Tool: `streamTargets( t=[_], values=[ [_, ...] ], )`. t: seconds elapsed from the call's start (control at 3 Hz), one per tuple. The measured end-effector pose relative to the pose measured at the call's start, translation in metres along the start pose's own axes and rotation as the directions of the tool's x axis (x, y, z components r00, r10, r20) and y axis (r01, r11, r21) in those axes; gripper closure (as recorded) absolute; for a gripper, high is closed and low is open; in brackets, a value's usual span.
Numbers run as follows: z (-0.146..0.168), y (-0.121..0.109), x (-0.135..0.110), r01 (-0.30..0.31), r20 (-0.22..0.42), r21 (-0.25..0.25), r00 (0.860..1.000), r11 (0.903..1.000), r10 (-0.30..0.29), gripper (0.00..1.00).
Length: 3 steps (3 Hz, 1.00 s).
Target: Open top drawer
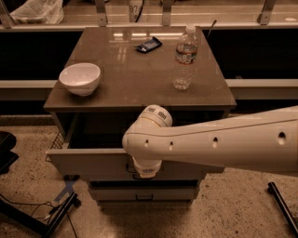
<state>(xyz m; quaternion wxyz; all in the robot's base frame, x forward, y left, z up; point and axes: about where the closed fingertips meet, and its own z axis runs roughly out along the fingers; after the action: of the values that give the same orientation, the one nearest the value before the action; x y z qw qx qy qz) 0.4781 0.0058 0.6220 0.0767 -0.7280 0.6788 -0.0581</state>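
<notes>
We see the top drawer (93, 163) standing open in the lower middle of the frame. Its pale front sits well forward of the cabinet (139, 83), and a dark gap shows between that front and the cabinet's top edge. The inside of the drawer is in shadow and we cannot make out what it holds.

The white arm (223, 142) comes in from the right edge and crosses the drawer. Its rounded joint is over the dark opening and its wrist points down over the middle of the drawer front. The gripper (146, 174) is at the bottom of that wrist, right against the centre of the front. The wrist covers it almost wholly; it is shut, but we cannot tell whether it has hold of anything.

Below the top drawer a lower drawer (116, 193) sits further back, its small dark handle (144, 197) just under the gripper.

On the cabinet's brown top a white bowl (80, 78) stands near the left edge and a clear bottle (185, 56) stands upright toward the right. A flat black object (149, 45) lies near the back, between them. A pale plastic bag (35, 10) sits in the upper left corner. On the speckled floor (233, 209) a strip of blue tape (65, 189) lies at lower left.
</notes>
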Motion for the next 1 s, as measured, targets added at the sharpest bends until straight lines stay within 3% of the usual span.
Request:
streamTargets(
  t=[0.33,0.67,1.0],
  values=[
    [-0.027,-0.008,-0.006,0.012,-0.044,0.036,0.999,0.9993,-0.01,1.0],
    [-0.127,-0.056,-0.051,0.072,-0.122,0.212,0.991,0.9747,-0.047,1.0],
    [-0.179,-0.098,-0.063,0.155,-0.222,0.276,0.971,0.9485,-0.094,1.0]
  ],
)
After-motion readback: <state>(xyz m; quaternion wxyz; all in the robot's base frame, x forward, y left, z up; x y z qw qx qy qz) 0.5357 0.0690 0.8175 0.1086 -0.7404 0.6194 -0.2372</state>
